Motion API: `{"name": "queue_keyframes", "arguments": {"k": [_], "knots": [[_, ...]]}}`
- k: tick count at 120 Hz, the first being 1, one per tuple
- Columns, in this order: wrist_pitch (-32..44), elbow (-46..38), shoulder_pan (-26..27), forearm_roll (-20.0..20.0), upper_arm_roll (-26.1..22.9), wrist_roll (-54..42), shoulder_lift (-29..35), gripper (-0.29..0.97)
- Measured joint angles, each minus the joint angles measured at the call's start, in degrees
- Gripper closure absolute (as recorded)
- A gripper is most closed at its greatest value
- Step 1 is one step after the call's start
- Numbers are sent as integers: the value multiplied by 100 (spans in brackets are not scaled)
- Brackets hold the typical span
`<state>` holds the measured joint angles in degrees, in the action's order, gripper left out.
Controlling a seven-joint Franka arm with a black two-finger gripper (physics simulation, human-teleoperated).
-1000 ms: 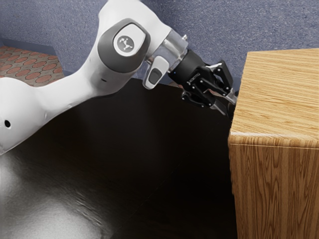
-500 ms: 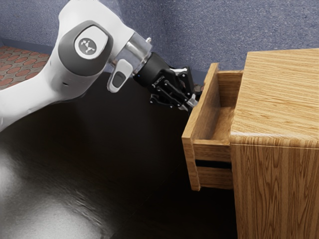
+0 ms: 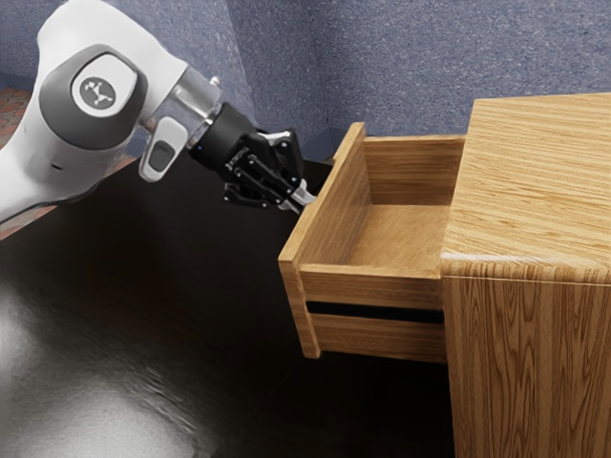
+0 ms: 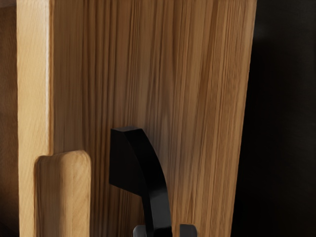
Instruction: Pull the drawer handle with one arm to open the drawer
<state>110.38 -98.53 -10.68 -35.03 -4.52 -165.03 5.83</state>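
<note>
Drawer (image 3: 323,212) stands far out of the cabinet (image 3: 535,191), claw (image 3: 304,197) at its front face.
Claw sits tight vs. the drawer's front panel, approx. 10 o'clock from the drawer box. In wrist view the black handle (image 4: 143,177) is just under the hand, fixed to the wood front. Can't tell if the claw is clamped on it or merely round it. Cabinet body is at the drawer's 3 o'clock, its top edge overhanging the drawer's rear. Dark surface (image 3: 143,315) lies open from 7 to 9 o'clock of the front panel. Arm (image 3: 86,114) comes in from 10 o'clock, blue wall (image 3: 430,48) at 12.
</note>
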Motion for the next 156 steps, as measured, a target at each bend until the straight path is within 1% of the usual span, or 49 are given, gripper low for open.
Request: {"name": "queue_keyframes", "arguments": {"k": [13,40,52,66,93,118,149,152,156], "knots": [[-26,-31,62,-13,220,2,5,79],[-156,-69,-3,-26,620,-4,69,79],[-203,-175,-81,-25,673,-6,164,79],[-253,-305,-20,-25,832,-8,304,79],[-343,-328,-26,-18,962,-3,373,78],[-475,-319,-9,39,1175,25,484,69],[-690,-246,-1,150,1429,85,840,57],[-706,-143,3,277,1417,130,838,56],[-730,29,54,560,1372,233,830,53]]}}
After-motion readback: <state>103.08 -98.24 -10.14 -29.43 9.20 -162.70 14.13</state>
